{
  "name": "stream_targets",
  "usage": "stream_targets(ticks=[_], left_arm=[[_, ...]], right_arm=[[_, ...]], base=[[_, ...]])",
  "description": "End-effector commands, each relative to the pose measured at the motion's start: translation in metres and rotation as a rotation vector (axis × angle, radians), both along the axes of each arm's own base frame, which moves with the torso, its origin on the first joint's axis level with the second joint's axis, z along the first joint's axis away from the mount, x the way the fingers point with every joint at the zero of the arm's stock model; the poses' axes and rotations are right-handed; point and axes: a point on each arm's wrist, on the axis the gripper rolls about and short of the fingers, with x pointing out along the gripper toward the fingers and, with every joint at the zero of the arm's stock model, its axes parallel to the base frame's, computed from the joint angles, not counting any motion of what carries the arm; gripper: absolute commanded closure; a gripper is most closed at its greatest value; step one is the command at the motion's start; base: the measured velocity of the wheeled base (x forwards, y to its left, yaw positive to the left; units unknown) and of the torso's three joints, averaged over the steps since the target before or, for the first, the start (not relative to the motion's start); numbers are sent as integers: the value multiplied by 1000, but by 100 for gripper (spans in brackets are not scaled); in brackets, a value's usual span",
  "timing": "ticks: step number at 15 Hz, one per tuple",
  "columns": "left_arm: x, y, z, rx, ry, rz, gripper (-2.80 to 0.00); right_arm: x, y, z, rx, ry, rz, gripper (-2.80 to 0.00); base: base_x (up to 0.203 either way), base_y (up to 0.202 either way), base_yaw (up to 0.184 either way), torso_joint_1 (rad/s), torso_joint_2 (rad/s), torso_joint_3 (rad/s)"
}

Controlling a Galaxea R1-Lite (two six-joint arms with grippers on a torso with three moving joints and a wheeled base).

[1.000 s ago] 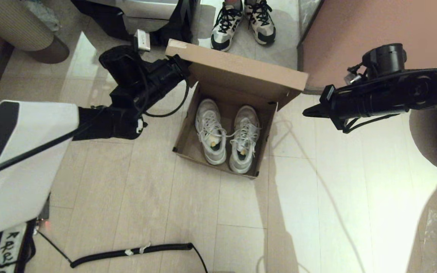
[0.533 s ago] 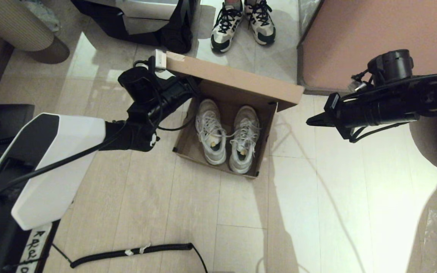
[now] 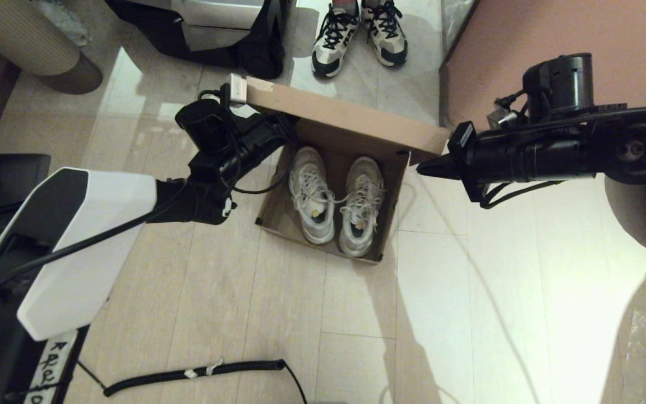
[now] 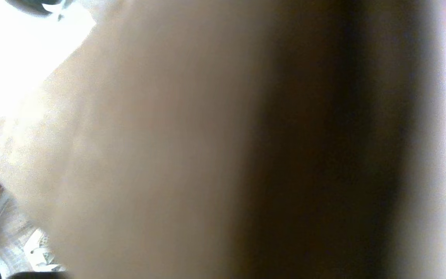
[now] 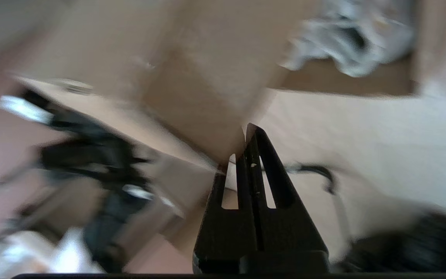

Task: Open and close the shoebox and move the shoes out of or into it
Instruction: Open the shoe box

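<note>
Blurred brown shoebox [image 4: 161,147] cardboard close up, shoes [image 4: 10,248] beyond

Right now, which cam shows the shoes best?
Head view: both shoes lie side by side in the open shoebox, fully visible. The right wrist view catches only a blurred part of them; the left wrist view shows a pale sliver at its edge, mostly blocked by cardboard.

The shoebox [image 3: 323,224] lid [image 3: 345,120] overhangs its 12 o'clock end; the left gripper [image 3: 278,126], seemingly at the lid's 9 o'clock corner, and the pinched-together right gripper [image 3: 421,168] at 3 o'clock flank it. Approach from 6 o'clock lies free.
</note>
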Motion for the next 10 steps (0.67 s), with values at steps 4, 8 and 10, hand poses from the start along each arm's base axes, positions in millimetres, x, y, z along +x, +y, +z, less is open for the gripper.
stream_targets(ticks=[4,8,10], left_arm=[[-1,0,2,-3,-6,-4,0],[-9,4,17,-14,-29,1,0],[-15,7,29,-20,-46,3,0]], right_arm=[[15,8,18,78,-54,-49,0],[45,16,20,86,-130,-126,0],[70,20,10,67,-165,-220,0]], base=[[0,0,0,0,0,0],[0,0,0,0,0,0],[0,0,0,0,0,0]])
